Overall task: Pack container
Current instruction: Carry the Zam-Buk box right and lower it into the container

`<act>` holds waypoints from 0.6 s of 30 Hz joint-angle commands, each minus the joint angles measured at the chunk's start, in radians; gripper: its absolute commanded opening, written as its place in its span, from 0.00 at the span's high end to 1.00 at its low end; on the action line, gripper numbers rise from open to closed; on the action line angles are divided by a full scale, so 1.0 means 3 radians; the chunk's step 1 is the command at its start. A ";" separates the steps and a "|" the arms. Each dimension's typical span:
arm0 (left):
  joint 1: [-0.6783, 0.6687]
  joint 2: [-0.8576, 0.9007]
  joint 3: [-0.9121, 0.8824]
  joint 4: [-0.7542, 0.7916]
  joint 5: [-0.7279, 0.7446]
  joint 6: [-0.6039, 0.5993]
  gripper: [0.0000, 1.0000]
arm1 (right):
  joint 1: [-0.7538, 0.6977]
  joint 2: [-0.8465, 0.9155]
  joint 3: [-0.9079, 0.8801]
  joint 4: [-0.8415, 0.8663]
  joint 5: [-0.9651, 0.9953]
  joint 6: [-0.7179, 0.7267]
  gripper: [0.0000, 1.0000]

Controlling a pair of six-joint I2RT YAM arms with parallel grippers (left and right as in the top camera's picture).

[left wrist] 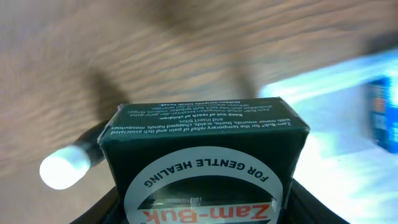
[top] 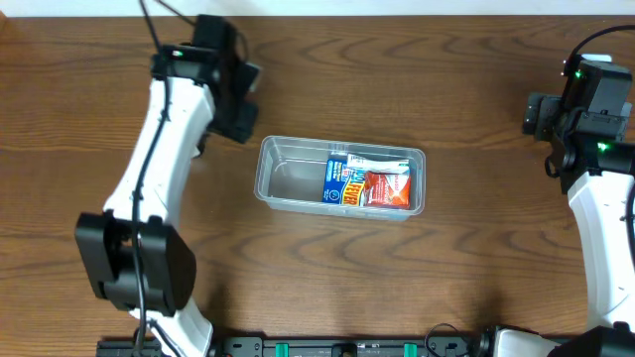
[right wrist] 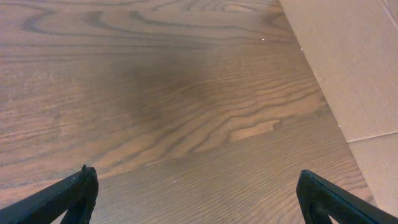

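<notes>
The clear plastic container (top: 288, 178) sits mid-table, with a blue snack packet (top: 342, 182) and a red packet (top: 388, 188) in its right half. My left gripper (top: 241, 109) is just up-left of the container and is shut on a dark green Zam-Buk box (left wrist: 205, 162), which fills the left wrist view. The container (left wrist: 323, 93) shows blurred at the right of that view, with the blue packet (left wrist: 384, 115) at the edge. My right gripper (right wrist: 199, 199) is open and empty over bare wood at the far right (top: 541, 111).
A cardboard surface (right wrist: 354, 68) lies along the right side in the right wrist view. A white round-tipped object (left wrist: 65, 168) lies beside the box in the left wrist view. The table is brown wood (top: 397, 288).
</notes>
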 commanded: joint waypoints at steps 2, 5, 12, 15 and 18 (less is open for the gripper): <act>-0.0402 -0.0142 0.0078 -0.0050 0.0001 0.0181 0.53 | -0.0013 -0.0022 0.0006 -0.0004 0.0033 0.0048 0.01; -0.0706 -0.0140 0.0045 -0.0093 0.0025 0.0362 0.53 | -0.0013 -0.0022 0.0006 -0.0004 0.0033 0.0048 0.01; -0.1177 -0.0135 -0.0088 -0.0136 0.0075 0.0834 0.53 | -0.0013 -0.0022 0.0006 -0.0004 0.0033 0.0047 0.01; -0.1258 -0.0130 -0.0134 -0.0135 0.0123 0.1040 0.53 | -0.0013 -0.0022 0.0006 -0.0004 0.0033 0.0048 0.01; -0.1293 -0.0126 -0.0191 -0.0131 0.0389 0.1274 0.53 | -0.0013 -0.0022 0.0006 -0.0004 0.0033 0.0048 0.01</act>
